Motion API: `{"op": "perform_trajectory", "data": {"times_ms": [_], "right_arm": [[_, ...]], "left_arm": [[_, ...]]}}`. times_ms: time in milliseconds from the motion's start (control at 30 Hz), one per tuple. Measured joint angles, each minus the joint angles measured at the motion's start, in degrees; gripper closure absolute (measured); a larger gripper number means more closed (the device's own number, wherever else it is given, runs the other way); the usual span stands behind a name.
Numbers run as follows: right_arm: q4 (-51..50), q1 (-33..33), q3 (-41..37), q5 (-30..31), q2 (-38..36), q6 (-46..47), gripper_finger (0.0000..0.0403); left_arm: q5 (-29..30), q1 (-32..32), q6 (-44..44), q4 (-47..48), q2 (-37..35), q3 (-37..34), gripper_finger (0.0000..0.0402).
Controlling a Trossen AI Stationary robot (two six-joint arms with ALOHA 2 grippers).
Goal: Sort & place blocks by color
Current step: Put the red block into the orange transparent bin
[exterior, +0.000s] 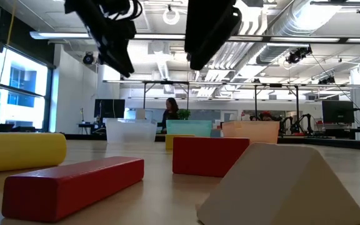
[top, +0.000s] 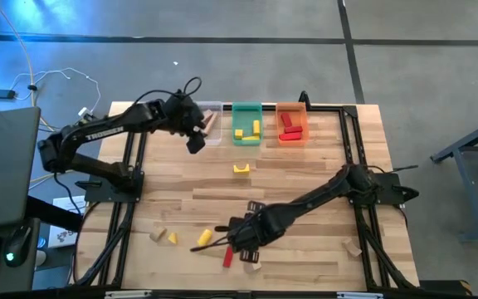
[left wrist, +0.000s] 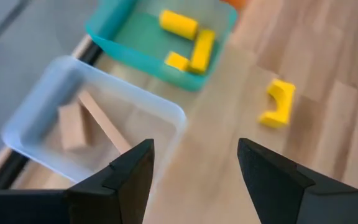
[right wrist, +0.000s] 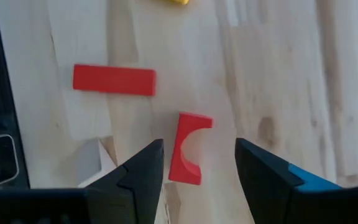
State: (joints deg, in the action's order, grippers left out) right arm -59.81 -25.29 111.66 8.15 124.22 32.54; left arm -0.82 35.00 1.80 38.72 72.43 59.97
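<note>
A: From above, how much is sorted?

B: Partly. The clear bin (top: 212, 123) holds tan pieces, the green bin (top: 246, 123) yellow ones, the orange bin (top: 290, 123) red ones. Left on the table (top: 305, 191): a yellow arch (top: 241, 169), a tan and a yellow piece near the left front, a yellow cylinder (top: 205, 238), a red bar (top: 228, 257), a tan wedge (top: 353, 247).

A: And the grippers?

B: The left gripper (top: 196, 141) hangs beside the clear bin, the right gripper (top: 243, 241) low among the front pieces.

A: The level view?

B: Red bar, cylinder and wedge lie up close, both grippers above them.

A: The left wrist?

B: The left jaws stand apart and empty; the clear bin with its tan bars (left wrist: 82, 124) lies just ahead and to one side, the yellow arch farther off.

A: The right wrist?

B: Its jaws are apart too, holding nothing. A red arch (right wrist: 189, 148) sits just ahead of the gap, nearly centred, the bar well beyond.
</note>
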Motion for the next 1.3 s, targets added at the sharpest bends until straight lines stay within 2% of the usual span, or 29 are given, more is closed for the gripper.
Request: {"op": "perform_trajectory", "data": {"times_ms": [233,567,700,967,1100,1300], "right_arm": [[0.16,-0.71,0.0,-0.27,2.37,0.97,0.0221],[1.16,-0.71,0.0,-3.46,6.76,3.99,0.0221],[1.4,-0.69,0.0,-5.32,8.51,5.97,0.0221],[1.87,-0.63,0.0,-5.0,10.15,6.1,0.0227],[1.9,-0.55,0.0,-4.66,10.19,6.2,0.0262],[1.88,0.06,0.0,-4.92,10.19,6.21,0.0356]], "left_arm": [[0.65,-5.56,-2.05,1.14,-2.35,-4.12,0.0186],[8.3,-12.89,-5.43,0.96,-2.43,-11.21,0.0186],[10.37,-15.52,-6.78,1.54,-2.41,-12.07,0.0186],[13.77,-19.88,-7.64,2.29,-2.41,-12.07,0.0186],[13.92,-21.07,-8.55,3.24,-2.41,-12.07,0.0186],[14.43,-22.18,-8.73,5.31,-2.41,-12.07,0.0186]]}}
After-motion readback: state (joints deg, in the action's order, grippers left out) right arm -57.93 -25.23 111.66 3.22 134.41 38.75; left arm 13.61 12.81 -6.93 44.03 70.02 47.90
